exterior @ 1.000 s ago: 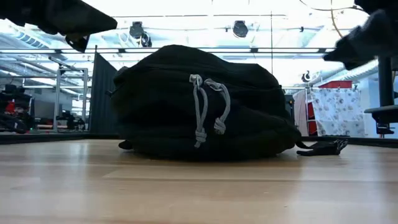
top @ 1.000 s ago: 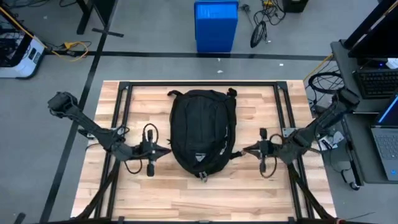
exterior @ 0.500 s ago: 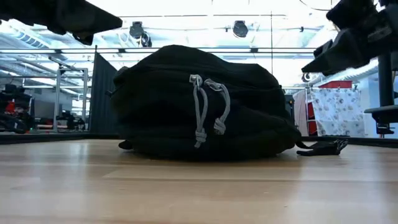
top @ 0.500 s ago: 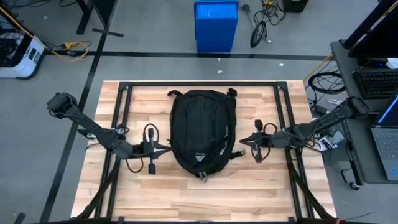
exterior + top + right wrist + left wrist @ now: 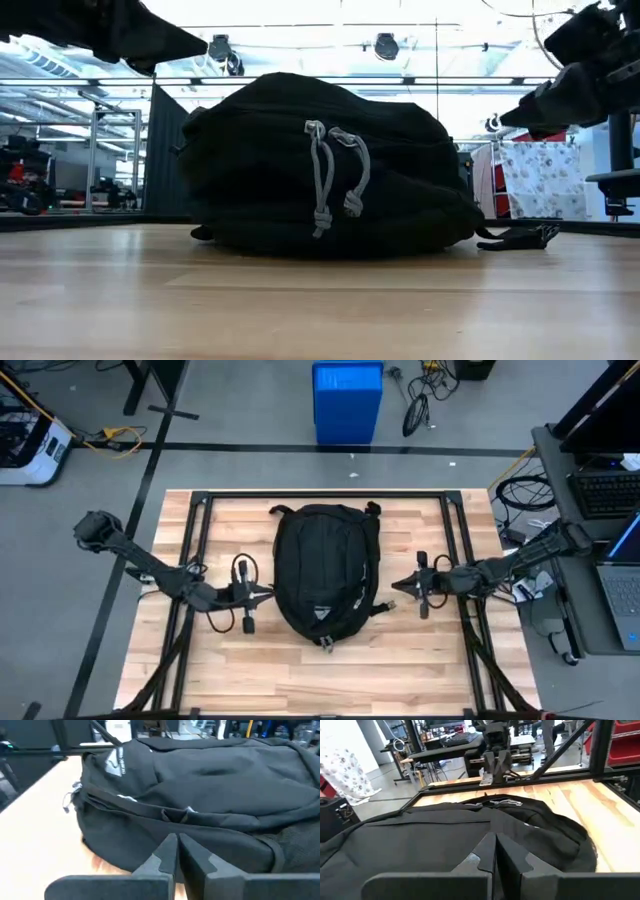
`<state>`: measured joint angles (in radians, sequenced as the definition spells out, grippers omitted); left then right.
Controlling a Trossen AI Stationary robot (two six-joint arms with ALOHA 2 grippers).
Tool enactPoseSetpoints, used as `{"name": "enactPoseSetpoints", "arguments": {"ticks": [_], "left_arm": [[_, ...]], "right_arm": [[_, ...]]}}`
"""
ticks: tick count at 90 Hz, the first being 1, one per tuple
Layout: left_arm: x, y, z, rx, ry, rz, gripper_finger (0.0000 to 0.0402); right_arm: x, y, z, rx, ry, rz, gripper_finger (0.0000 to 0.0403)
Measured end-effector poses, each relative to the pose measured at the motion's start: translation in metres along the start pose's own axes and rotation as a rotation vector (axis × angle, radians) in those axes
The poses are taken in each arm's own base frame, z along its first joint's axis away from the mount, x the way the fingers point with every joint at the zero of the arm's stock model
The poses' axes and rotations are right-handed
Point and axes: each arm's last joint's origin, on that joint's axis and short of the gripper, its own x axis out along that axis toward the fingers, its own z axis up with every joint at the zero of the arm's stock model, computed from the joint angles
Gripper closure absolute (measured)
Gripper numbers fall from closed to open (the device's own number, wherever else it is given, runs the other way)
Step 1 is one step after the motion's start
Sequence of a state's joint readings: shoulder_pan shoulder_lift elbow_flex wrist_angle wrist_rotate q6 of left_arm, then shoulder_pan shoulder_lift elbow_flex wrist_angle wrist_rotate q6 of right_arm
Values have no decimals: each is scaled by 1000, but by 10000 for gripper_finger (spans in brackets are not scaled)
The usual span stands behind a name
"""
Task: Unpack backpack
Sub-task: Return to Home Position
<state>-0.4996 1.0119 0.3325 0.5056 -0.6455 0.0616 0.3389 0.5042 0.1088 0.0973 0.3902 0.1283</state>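
The black backpack [image 5: 324, 575] lies flat in the middle of the wooden table, front side up, with its white logo patch [image 5: 116, 760] and grey zipper cords [image 5: 335, 175] toward the near end. A loose strap with a buckle [image 5: 520, 236] trails on the table at its right. My left gripper [image 5: 268, 596] hovers shut just left of the backpack, pointing at it and higher than its top [image 5: 195, 42]. My right gripper [image 5: 393, 588] hovers shut just right of it, also pointing at it [image 5: 505, 118]. Both wrist views show the fingers closed together [image 5: 495, 842] [image 5: 176, 845] with nothing between them.
Black frame rails [image 5: 195, 560] [image 5: 462, 545] run along the table's left, right and far sides. Bare wood [image 5: 320, 680] lies between the backpack and the near edge. A blue box [image 5: 347, 400] stands on the floor beyond the table, and a desk with a laptop [image 5: 615, 595] stands at the right.
My right gripper has come down from higher up and moved a little toward the far edge, and now points level at the backpack's right side. My left gripper has edged slightly toward the backpack. The backpack has not moved.
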Motion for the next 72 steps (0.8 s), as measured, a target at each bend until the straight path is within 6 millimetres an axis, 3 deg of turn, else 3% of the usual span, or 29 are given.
{"name": "enactPoseSetpoints", "arguments": {"ticks": [41,72], "left_arm": [[14,20,-1,-34,0,-43,401],[24,41,0,-48,-28,-88,401]], "right_arm": [[-3,-3,-15,-14,-10,6,403],[-5,-4,-14,-28,-27,7,403]]}}
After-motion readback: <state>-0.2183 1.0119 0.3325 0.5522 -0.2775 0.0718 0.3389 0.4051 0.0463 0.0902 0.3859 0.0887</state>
